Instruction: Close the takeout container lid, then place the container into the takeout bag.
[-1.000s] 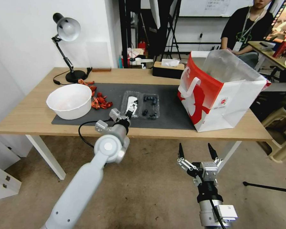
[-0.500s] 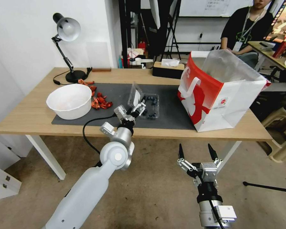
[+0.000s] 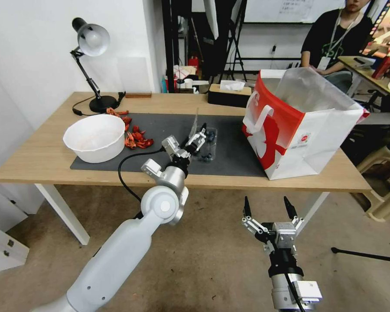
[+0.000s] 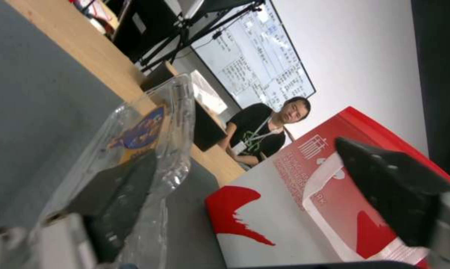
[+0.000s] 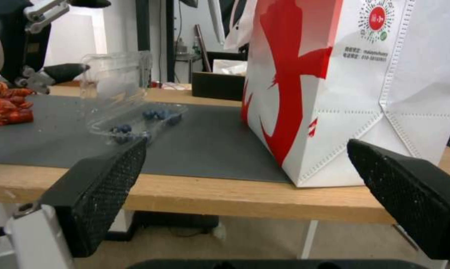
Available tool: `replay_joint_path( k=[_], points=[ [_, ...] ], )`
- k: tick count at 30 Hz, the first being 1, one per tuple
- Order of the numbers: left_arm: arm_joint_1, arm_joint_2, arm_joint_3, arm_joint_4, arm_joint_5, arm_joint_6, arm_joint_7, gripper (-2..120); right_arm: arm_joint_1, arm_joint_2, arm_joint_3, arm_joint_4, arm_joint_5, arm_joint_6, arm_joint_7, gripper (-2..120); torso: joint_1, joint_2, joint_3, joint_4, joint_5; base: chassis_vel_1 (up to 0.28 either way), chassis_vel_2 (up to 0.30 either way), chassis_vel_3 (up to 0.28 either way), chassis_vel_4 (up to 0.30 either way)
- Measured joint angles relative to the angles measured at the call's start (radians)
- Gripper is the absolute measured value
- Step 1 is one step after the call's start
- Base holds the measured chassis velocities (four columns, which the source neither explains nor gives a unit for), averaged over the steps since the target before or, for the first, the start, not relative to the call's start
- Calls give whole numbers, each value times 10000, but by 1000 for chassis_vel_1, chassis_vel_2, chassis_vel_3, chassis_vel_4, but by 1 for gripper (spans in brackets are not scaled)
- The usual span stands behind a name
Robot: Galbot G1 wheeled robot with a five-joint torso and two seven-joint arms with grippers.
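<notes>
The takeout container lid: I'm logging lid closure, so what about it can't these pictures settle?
- Head view: the takeout container lid stands nearly edge-on; its label is unreadable.
- Left wrist view: a black finger of the left end effector covers the lid's lower part, hiding the hinge.
- Right wrist view: glare on the plastic; whether the fingers pinch it is unclear.

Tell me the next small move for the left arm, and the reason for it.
Probably keep swinging the takeout container lid over toward the bag side and press it down. The left gripper has it standing about upright, one finger behind it, above the container, whose berries lie uncovered. The takeout bag stands open; the right gripper waits open in front of the table edge.
</notes>
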Motion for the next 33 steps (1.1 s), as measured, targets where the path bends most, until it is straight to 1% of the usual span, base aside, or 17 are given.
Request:
replay_joint_path(
  k=[1,3,4,6,8,9,10,11,14,15,17,18,19,22,23,25,33],
  points=[
    [0,0,0,0,0,0,0,88,0,0,0,0,0,0,0,100,0,0,0,0,0,0,0,0,0],
    [-50,-9,10,17,-291,80,-97,78,-1,3,0,-11,-8,2,0,100,1,0,0,0,0,0,0,0,0],
    [-50,-9,10,17,-291,80,-97,78,-1,3,0,-11,-8,2,0,100,1,0,0,0,0,0,0,0,0],
    [-100,-26,14,38,-619,161,-238,67,-1,5,0,-15,-10,4,1,100,1,0,0,0,0,0,0,0,0],
    [-111,-33,15,46,-684,172,-264,66,-1,5,0,-17,-11,4,1,100,1,0,0,0,0,0,0,0,0],
    [-162,-58,17,92,-923,210,-350,57,0,8,-1,-39,-16,6,2,100,1,0,0,0,0,0,0,0,0],
    [-185,-70,17,117,-1040,221,-380,52,0,14,-1,-58,-25,10,2,100,0,0,0,0,0,0,0,0,0],
    [-185,-70,17,117,-1040,221,-380,52,0,14,-1,-58,-25,10,2,100,0,0,0,0,0,0,0,0,0],
    [-240,-102,4,166,-1535,303,-531,38,-12,36,-6,-109,-54,32,2,100,1,0,0,0,0,0,0,0,0],
    [-240,-102,4,166,-1535,303,-531,38,-12,36,-6,-109,-54,32,2,100,1,0,0,0,0,0,0,0,0],
    [-283,-153,-29,235,-1954,356,-684,27,-14,54,-16,-145,-74,44,3,100,1,0,0,0,0,0,0,0,0],
    [-306,-186,-42,278,-2169,362,-761,23,-11,58,-18,-153,-76,45,3,100,1,0,0,1,-1,0,0,0,0],
    [-306,-186,-42,278,-2169,362,-761,23,-11,58,-18,-153,-76,45,3,100,1,0,0,1,-1,0,0,0,0],
    [-387,-323,-147,425,-2916,368,-1049,9,2,67,-24,-186,-80,47,3,100,1,0,0,0,0,0,0,0,0],
    [-387,-323,-147,425,-2916,368,-1049,9,2,67,-24,-186,-80,47,3,100,1,0,0,0,0,0,0,0,0],
    [-434,-399,-214,557,-3228,377,-1208,0,4,72,-23,-210,-81,49,3,100,1,0,0,0,0,0,0,0,0],
    [-411,-388,-5,770,-3243,618,-1358,0,37,81,-23,-232,-81,50,2,100,1,0,0,0,0,0,0,0,0]
  ],
)
